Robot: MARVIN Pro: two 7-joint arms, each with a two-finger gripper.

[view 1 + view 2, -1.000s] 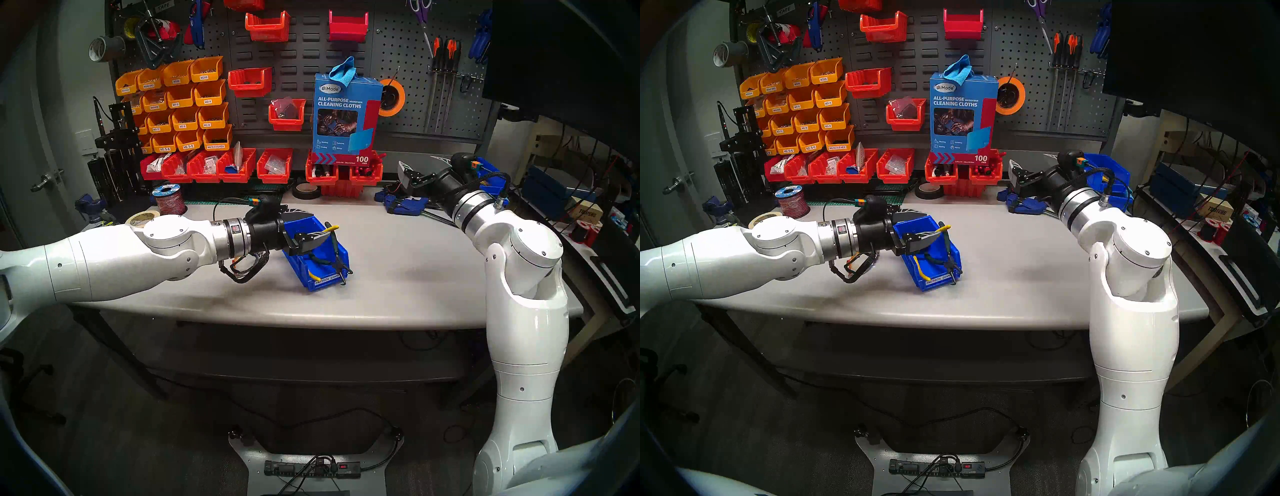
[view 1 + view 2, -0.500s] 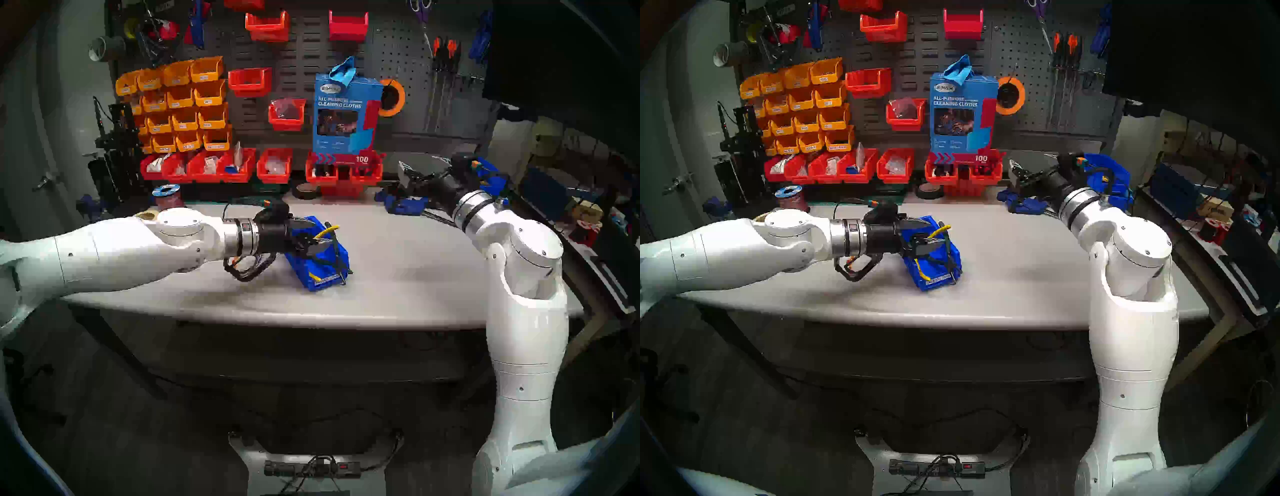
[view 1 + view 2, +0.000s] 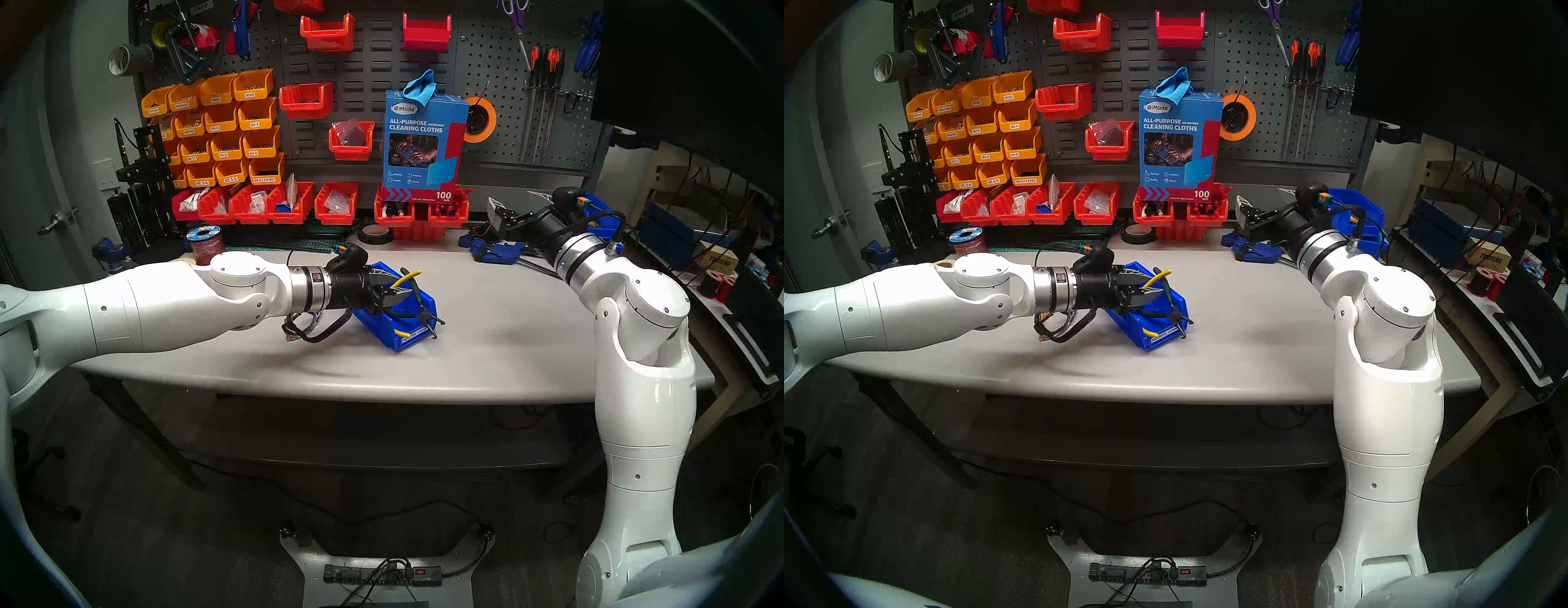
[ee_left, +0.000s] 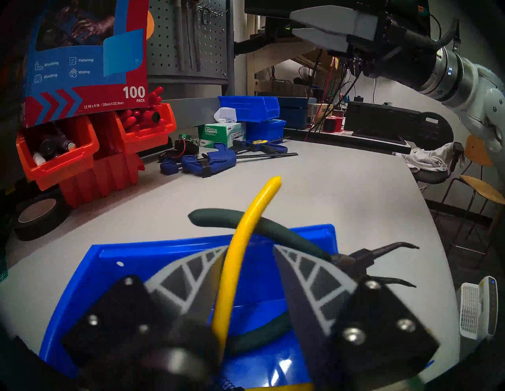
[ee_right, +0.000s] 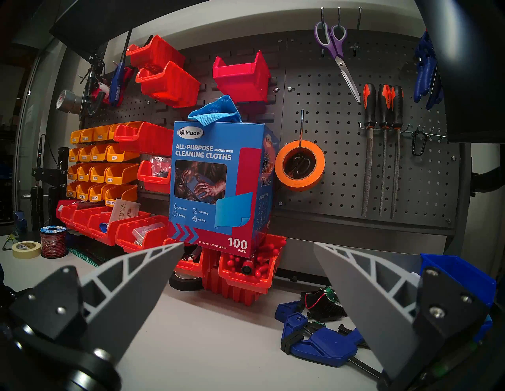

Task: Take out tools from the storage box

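Left claw has slid further over the blue storage box, which shifted right and turned on the desk; its jaws gape wide around the yellow-handled cutters, gripping nothing yet. Closing looks next. Right claw hangs open, empty. Count: 1 cutters, 1 green-handled pliers, 1 box, 2 claws.

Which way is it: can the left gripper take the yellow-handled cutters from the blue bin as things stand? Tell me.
Probably yes. The left gripper is open, with one yellow handle of the yellow-handled cutters between its fingers. Only the green-handled pliers cross it.
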